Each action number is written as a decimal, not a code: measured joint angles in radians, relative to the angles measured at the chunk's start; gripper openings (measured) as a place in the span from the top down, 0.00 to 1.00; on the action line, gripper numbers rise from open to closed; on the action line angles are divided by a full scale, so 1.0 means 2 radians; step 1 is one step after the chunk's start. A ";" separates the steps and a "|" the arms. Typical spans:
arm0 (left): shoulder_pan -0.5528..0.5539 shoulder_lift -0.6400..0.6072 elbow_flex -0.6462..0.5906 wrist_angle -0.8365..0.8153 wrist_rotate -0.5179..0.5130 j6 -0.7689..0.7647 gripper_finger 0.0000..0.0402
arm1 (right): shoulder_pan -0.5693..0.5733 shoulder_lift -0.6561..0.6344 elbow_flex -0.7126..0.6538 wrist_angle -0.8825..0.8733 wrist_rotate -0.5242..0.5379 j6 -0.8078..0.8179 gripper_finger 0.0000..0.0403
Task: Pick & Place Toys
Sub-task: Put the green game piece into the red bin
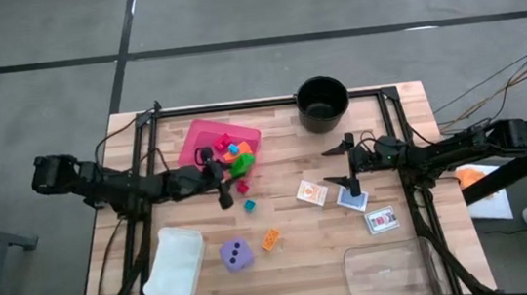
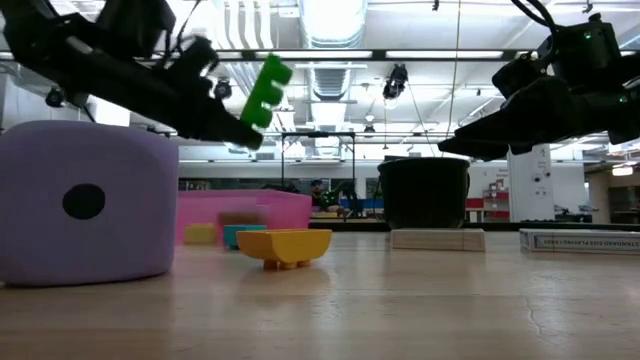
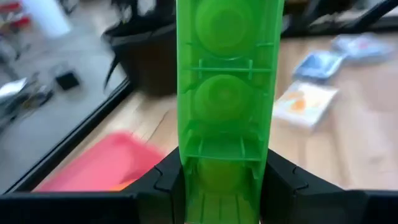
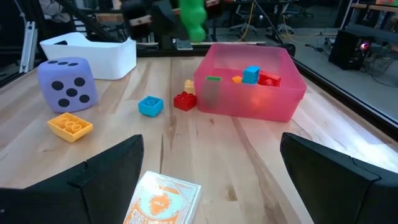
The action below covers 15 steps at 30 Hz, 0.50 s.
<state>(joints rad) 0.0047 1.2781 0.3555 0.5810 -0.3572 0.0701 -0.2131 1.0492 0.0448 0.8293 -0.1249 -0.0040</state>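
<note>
Big picture first: the pale wooden table, and on it the square pink plastic tray with a few small bricks already lying inside. To the right of it stands the round black pot, and at the near-left edge sits a white plastic tub.

Next in size, the purple foam-looking die with dark dots, resting near the front edge. It looks light and a bit squashy, I'd say, but wide, so a grip across two flat faces with the jaws well spread would suit it.

Now the action: the left gripper hangs just beside the tray's near corner, clamped on a long green plastic brick, which is clear of the table and standing up out of the fingers. Hard, light and slick, that one; pinched by its lower end across the flat sides, it should hold.

Over on the other side the right gripper hovers above the flat cards with its fingers spread wide, nothing in them. The orange-faced card lies just below it. It's thin and flat on the wood, tricky to pinch, best taken by an edge.

Smallest of all: the orange brick, the teal brick and the red brick, loose on the table, rigid and easy across their sides.
</note>
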 joint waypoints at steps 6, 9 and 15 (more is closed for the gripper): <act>0.044 -0.001 0.049 -0.123 -0.009 -0.011 0.67 | 0.000 0.000 0.000 -0.002 0.000 -0.001 0.06; 0.058 -0.001 0.088 -0.213 -0.023 -0.013 0.67 | 0.000 0.000 0.000 -0.002 0.000 -0.001 0.06; 0.086 -0.001 0.164 -0.404 -0.050 -0.036 0.67 | 0.000 0.000 0.000 -0.004 0.000 -0.001 0.06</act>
<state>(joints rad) 0.1767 1.2770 0.6833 -0.2268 -0.4568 -0.0010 -0.2127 1.0492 0.0448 0.8211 -0.1249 -0.0067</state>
